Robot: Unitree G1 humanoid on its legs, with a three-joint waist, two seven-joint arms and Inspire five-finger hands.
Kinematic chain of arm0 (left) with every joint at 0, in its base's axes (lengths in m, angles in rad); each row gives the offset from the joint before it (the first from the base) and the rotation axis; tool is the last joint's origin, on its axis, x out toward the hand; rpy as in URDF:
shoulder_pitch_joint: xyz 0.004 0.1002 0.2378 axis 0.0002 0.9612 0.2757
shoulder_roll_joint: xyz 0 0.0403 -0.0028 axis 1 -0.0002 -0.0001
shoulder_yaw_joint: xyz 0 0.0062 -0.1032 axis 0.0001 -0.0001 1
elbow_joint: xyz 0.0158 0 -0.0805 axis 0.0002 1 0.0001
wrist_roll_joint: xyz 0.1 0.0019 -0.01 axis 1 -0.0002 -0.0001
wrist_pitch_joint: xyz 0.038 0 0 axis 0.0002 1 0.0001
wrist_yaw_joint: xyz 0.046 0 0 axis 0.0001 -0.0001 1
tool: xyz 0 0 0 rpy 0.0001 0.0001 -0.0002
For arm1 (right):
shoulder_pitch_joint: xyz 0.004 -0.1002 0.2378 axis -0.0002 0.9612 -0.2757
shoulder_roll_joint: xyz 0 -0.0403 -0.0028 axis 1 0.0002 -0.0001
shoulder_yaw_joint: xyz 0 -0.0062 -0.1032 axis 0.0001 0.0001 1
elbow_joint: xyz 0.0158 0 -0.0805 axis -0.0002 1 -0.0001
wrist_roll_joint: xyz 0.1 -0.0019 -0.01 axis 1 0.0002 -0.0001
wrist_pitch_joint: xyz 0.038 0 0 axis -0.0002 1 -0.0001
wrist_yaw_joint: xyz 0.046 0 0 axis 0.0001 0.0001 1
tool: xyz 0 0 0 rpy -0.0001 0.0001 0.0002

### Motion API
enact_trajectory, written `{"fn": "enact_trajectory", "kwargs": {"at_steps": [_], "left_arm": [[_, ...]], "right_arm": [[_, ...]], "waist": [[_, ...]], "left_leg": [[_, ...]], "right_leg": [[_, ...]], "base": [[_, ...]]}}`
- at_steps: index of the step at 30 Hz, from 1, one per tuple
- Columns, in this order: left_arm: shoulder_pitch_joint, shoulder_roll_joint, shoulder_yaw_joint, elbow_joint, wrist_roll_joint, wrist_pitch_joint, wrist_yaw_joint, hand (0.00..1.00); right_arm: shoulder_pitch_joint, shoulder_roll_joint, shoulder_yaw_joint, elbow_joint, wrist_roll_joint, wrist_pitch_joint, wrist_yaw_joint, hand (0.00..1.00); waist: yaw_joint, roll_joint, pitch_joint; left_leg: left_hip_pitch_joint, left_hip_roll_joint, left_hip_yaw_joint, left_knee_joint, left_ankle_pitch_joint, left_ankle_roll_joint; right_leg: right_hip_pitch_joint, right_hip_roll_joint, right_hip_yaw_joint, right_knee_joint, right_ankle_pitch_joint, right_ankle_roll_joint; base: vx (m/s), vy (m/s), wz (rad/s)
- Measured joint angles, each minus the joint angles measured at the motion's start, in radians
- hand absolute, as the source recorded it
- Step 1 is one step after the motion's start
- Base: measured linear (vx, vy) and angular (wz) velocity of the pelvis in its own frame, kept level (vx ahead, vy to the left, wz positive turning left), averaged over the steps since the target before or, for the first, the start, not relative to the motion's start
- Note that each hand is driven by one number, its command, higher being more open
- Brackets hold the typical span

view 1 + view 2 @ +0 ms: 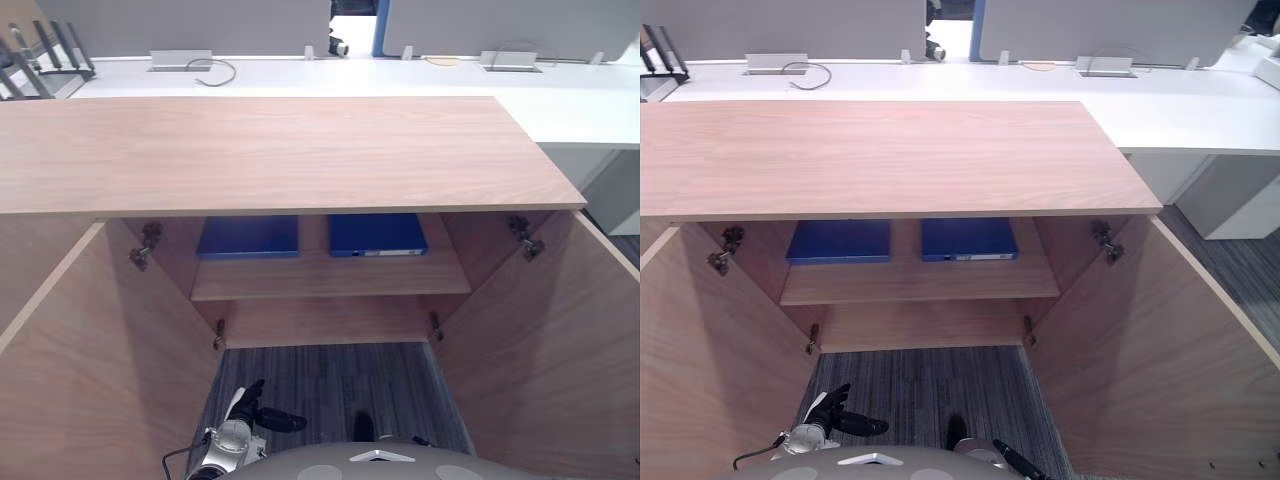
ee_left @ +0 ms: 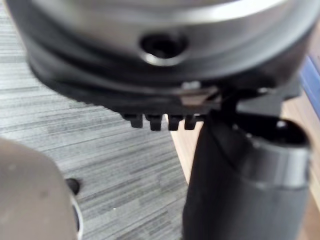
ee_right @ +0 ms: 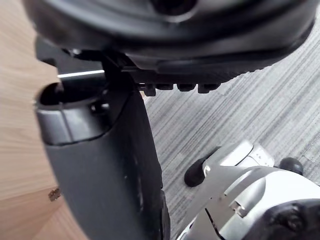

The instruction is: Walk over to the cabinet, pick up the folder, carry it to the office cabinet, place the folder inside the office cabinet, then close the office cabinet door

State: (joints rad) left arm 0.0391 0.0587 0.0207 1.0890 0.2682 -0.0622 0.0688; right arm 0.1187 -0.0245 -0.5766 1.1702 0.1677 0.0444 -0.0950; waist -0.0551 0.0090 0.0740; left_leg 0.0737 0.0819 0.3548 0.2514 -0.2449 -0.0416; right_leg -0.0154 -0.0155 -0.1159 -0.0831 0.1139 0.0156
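Two blue folders lie flat on the shelf inside the open wooden cabinet (image 1: pixel 270 150). The left folder (image 1: pixel 248 237) is plain. The right folder (image 1: pixel 377 235) has a white label on its front edge. My left hand (image 1: pixel 262 412) hangs low over the carpet in front of the cabinet, well below and short of the shelf; its fingers are relaxed and hold nothing. Its thumb (image 2: pixel 240 185) shows large in the left wrist view. My right hand (image 3: pixel 105 165) is open and empty too, close beside the right door's wood.
Both cabinet doors stand wide open, the left door (image 1: pixel 90 370) and the right door (image 1: pixel 550 340) flanking me. Grey carpet (image 1: pixel 330 385) lies between them. A white desk (image 1: pixel 560 100) with grey partitions runs behind the cabinet.
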Motion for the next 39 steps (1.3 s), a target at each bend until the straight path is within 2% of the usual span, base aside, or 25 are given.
{"fn": "enact_trajectory", "kwargs": {"at_steps": [2, 3, 4, 6, 7, 8, 9, 12, 17, 24, 30, 31, 32, 33, 34, 36, 37, 38, 39], "left_arm": [[-0.003, -0.006, 0.037, -0.008, -0.032, 0.0, 0.013, 1.0], [-0.006, -0.012, 0.054, -0.019, -0.035, -0.002, 0.017, 1.0], [-0.005, -0.019, 0.062, -0.02, -0.038, -0.003, 0.021, 1.0], [0.002, -0.054, 0.096, -0.022, -0.045, -0.002, 0.037, 1.0], [0.006, -0.058, 0.097, -0.022, -0.056, -0.002, 0.039, 1.0], [0.01, -0.062, 0.104, -0.021, -0.069, -0.002, 0.043, 1.0], [0.01, -0.062, 0.11, -0.021, -0.07, 0.0, 0.049, 1.0], [0.018, -0.061, 0.132, -0.022, -0.071, 0.0, 0.061, 1.0], [0.022, -0.068, 0.139, -0.021, -0.069, -0.001, 0.054, 1.0], [0.041, -0.101, 0.2, -0.036, -0.07, -0.001, 0.05, 1.0], [0.043, -0.097, 0.222, -0.05, -0.069, -0.001, 0.035, 1.0], [0.039, -0.097, 0.222, -0.05, -0.069, -0.002, 0.034, 1.0], [0.038, -0.098, 0.222, -0.05, -0.069, -0.002, 0.034, 1.0], [0.036, -0.098, 0.222, -0.05, -0.07, -0.003, 0.035, 1.0], [0.031, -0.099, 0.222, -0.051, -0.07, -0.003, 0.036, 1.0], [0.034, -0.088, 0.222, -0.048, -0.068, -0.001, 0.035, 1.0], [0.041, -0.084, 0.222, -0.047, -0.068, 0.0, 0.035, 1.0], [0.039, -0.074, 0.223, -0.048, -0.068, -0.001, 0.034, 1.0], [0.034, -0.066, 0.226, -0.048, -0.067, -0.002, 0.034, 1.0]], "right_arm": [[-0.024, 0.003, -0.001, 0.004, 0.0, -0.013, -0.001, 1.0], [-0.038, 0.008, -0.002, 0.003, -0.001, -0.017, -0.001, 1.0], [-0.038, 0.002, -0.003, -0.002, -0.001, -0.019, -0.002, 1.0], [-0.028, -0.014, -0.003, -0.017, -0.001, -0.024, -0.008, 1.0], [-0.025, -0.017, -0.003, -0.018, 0.0, -0.025, -0.007, 1.0], [-0.021, -0.018, -0.002, -0.023, 0.002, -0.026, -0.007, 1.0], [-0.018, -0.011, 0.0, -0.033, 0.003, -0.027, -0.008, 1.0], [-0.01, -0.004, 0.026, -0.038, -0.001, -0.028, -0.007, 1.0], [-0.002, -0.004, 0.039, -0.047, -0.003, -0.028, 0.0, 1.0], [0.012, -0.013, 0.064, -0.057, -0.003, -0.028, 0.009, 1.0], [0.02, -0.012, 0.106, -0.084, 0.0, -0.026, 0.007, 1.0], [0.023, -0.013, 0.116, -0.096, -0.001, -0.023, 0.007, 1.0], [0.023, -0.013, 0.117, -0.11, -0.003, -0.018, 0.009, 1.0], [0.027, -0.011, 0.114, -0.12, -0.003, -0.016, 0.007, 1.0], [0.03, -0.01, 0.109, -0.124, 0.002, -0.014, -0.002, 1.0], [0.057, -0.011, 0.085, -0.142, 0.003, -0.021, -0.004, 1.0], [0.066, -0.009, 0.086, -0.148, 0.001, -0.022, -0.004, 1.0], [0.081, -0.004, 0.085, -0.147, -0.005, -0.019, -0.004, 1.0], [0.081, 0.006, 0.079, -0.146, -0.008, -0.012, -0.002, 1.0]], "waist": [[0.001, -0.019, 0.011], [0.004, -0.008, 0.031], [0.005, 0.002, 0.035], [0.014, 0.044, 0.033], [0.018, 0.05, 0.029], [0.023, 0.061, 0.022], [0.022, 0.048, 0.023], [0.025, 0.033, 0.017], [0.023, 0.04, 0.012], [0.026, 0.054, 0.005], [0.028, 0.021, 0.01], [0.03, 0.019, 0.013], [0.037, 0.02, 0.013], [0.042, 0.022, 0.014], [0.049, 0.041, 0.021], [0.032, 0.036, 0.023], [0.031, 0.03, 0.023], [0.032, 0.013, 0.028], [0.033, -0.006, 0.032]], "left_leg": [[-0.064, 0.001, -0.107, 0.124, -0.004, 0.002], [-0.095, -0.002, -0.193, 0.191, -0.025, -0.003], [-0.104, 0.0, -0.226, 0.208, -0.046, -0.002], [-0.113, 0.018, -0.335, 0.17, -0.073, -0.019], [-0.102, 0.016, -0.349, 0.134, -0.075, -0.026], [-0.064, 0.006, -0.345, 0.053, -0.078, -0.016], [-0.05, -0.013, -0.323, 0.02, -0.064, -0.004], [-0.023, -0.034, -0.27, -0.019, -0.058, 0.007], [0.026, -0.037, -0.222, -0.064, -0.052, 0.013], [0.094, -0.037, -0.154, -0.06, -0.052, 0.013], [0.098, -0.045, -0.057, -0.042, -0.07, 0.032], [0.093, -0.043, -0.024, -0.029, -0.079, 0.032], [0.088, -0.037, 0.013, -0.024, -0.081, 0.035], [0.085, -0.029, 0.052, -0.025, -0.08, 0.036], [0.083, -0.012, 0.091, -0.022, -0.079, 0.037], [0.097, 0.03, 0.154, -0.007, -0.079, 0.036], [0.103, 0.04, 0.168, -0.003, -0.079, 0.036], [0.117, 0.051, 0.199, 0.012, -0.081, 0.032], [0.12, 0.051, 0.222, 0.025, -0.083, 0.029]], "right_leg": [[-0.015, -0.001, 0.047, 0.016, -0.002, -0.003], [-0.025, 0.001, 0.075, 0.029, -0.005, -0.004], [-0.031, 0.006, 0.086, 0.03, -0.005, -0.003], [-0.056, 0.02, 0.123, 0.036, 0.0, 0.016], [-0.067, 0.02, 0.134, 0.041, 0.0, 0.023], [-0.085, 0.017, 0.151, 0.052, 0.002, 0.035], [-0.092, -0.001, 0.163, 0.054, 0.013, 0.048], [-0.105, -0.013, 0.204, 0.062, 0.017, 0.057], [-0.105, -0.003, 0.228, 0.062, 0.018, 0.059], [-0.083, 0.01, 0.23, 0.111, 0.006, 0.055], [-0.145, 0.019, 0.262, 0.192, -0.028, 0.05], [-0.165, 0.016, 0.249, 0.201, -0.031, 0.05], [-0.185, 0.005, 0.184, 0.218, -0.047, 0.026], [-0.207, -0.021, 0.085, 0.244, -0.071, -0.007], [-0.234, -0.055, -0.026, 0.297, -0.094, -0.041], [-0.237, -0.159, -0.278, 0.544, -0.165, -0.092], [-0.217, -0.178, -0.317, 0.565, -0.195, -0.084], [-0.18, -0.201, -0.369, 0.556, -0.24, -0.07], [-0.168, -0.187, -0.404, 0.532, -0.255, -0.072]], "base": [[0.04, -0.057, -0.61], [0.0, -0.014, -0.52], [-0.04, 0.065, -0.63], [-0.01, 0.13, -0.6], [0.02, 0.168, -0.56], [0.02, 0.179, -0.46], [0.02, 0.21, -0.42], [0.02, 0.161, -0.41], [0.07, 0.064, -0.33], [0.02, 0.009, -0.21], [-0.14, -0.039, -0.39], [-0.18, -0.07, -0.73], [-0.17, -0.071, -0.9], [-0.12, -0.069, -1.02], [-0.06, -0.072, -1.12], [0.03, -0.103, -0.95], [0.11, -0.136, -0.76], [0.11, -0.126, -0.79], [0.11, -0.223, -0.99]]}}
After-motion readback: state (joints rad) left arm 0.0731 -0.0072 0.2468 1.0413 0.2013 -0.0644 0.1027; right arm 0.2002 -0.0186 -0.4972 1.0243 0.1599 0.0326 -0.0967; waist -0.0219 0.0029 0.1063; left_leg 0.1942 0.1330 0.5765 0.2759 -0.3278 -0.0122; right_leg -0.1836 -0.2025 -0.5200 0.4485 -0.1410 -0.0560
